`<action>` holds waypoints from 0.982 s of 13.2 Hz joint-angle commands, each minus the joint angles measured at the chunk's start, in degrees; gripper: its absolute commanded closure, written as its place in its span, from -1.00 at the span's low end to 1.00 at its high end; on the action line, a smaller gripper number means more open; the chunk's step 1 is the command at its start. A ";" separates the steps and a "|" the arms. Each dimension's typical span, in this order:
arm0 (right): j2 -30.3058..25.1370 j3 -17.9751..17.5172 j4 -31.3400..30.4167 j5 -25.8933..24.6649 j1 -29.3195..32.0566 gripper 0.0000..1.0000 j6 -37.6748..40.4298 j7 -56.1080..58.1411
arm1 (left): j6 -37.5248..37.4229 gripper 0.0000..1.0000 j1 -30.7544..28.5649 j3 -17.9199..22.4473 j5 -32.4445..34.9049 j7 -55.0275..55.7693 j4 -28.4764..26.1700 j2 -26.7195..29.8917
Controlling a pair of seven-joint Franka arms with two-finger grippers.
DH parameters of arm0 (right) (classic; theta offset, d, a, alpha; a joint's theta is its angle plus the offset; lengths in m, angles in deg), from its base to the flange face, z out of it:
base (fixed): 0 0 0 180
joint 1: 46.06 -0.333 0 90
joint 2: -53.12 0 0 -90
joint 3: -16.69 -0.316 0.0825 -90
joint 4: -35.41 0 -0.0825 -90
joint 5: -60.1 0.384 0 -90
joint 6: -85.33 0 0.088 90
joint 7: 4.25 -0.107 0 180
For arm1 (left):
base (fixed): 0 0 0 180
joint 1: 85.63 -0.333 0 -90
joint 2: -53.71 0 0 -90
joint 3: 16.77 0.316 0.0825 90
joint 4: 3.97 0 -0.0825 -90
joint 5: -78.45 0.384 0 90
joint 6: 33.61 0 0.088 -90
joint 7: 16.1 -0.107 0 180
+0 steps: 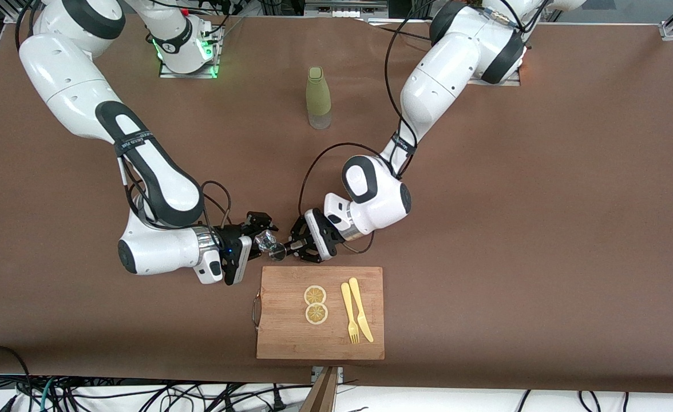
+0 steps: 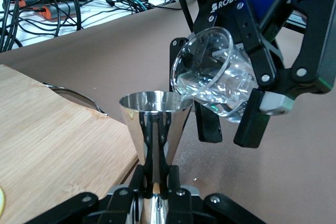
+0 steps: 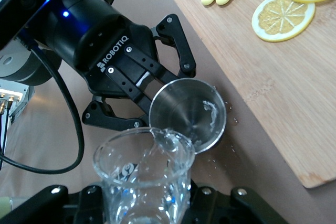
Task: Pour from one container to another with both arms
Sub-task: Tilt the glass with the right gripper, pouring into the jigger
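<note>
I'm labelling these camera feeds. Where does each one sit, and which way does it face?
Front view: high across the table, facing both arms' bases; shows both arms, bottle, cutting board.
Left wrist view: on the left arm, looking past its own tool gripping the jigger, at the right tool tilting the glass.
Right wrist view: on the right arm, looking over the glass into the jigger.
All three show jigger and glass.

A brown-covered table (image 1: pixel 542 229) fills the view, tangled cables (image 1: pixel 113 395) along its near edge.
</note>
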 commanded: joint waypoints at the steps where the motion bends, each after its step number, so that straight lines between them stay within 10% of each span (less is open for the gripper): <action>1: -0.09 -0.98 -0.19 -1.25 0.33 0.31 -0.54 -1.53 | 0.35 1.00 0.41 0.57 -1.85 -0.28 1.90 -0.44; 13: 0.09 -0.89 -0.11 9.28 3.66 0.30 -0.36 19.11 | 0.17 1.00 0.23 0.57 -1.94 -0.28 1.82 -0.18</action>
